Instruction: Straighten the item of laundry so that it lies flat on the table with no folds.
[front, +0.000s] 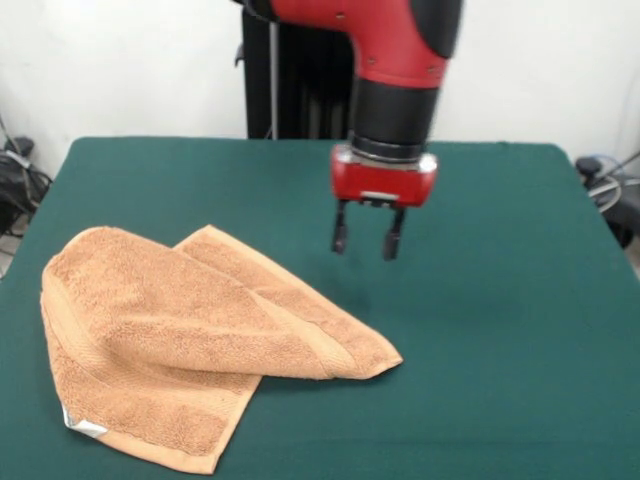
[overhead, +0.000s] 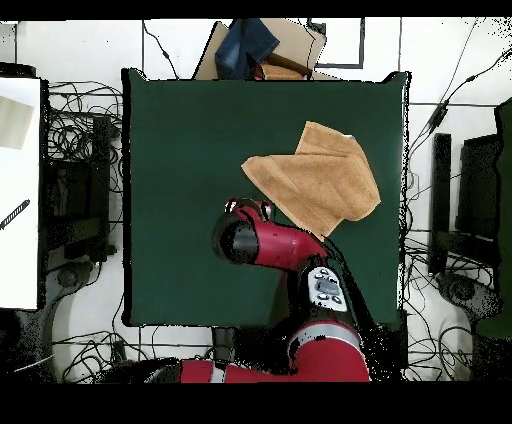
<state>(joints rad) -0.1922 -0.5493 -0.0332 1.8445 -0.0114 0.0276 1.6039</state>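
Front view showed the gripper (front: 367, 242) empty, fingers spread, hovering above the table (front: 500, 300); the folded peach terry towel (front: 180, 340) lay at its eight o'clock, white label (front: 82, 426) showing.

The towel (front: 190, 340) is thick terry cloth, peach-tan, with a rough, looped, matt pile; flatter woven bands run along its borders, and a small smooth white label (front: 83, 427) with a slight sheen sits at one edge. The counter (front: 500, 330) is covered in dark green cloth, matt and even, like felt. The arm (front: 400, 40) has a smooth, glossy red shell with black matt sections. The gripper (front: 367, 240) has a glossy red housing, a bright metal ring above it, and dark, dull fingers (front: 340, 230).
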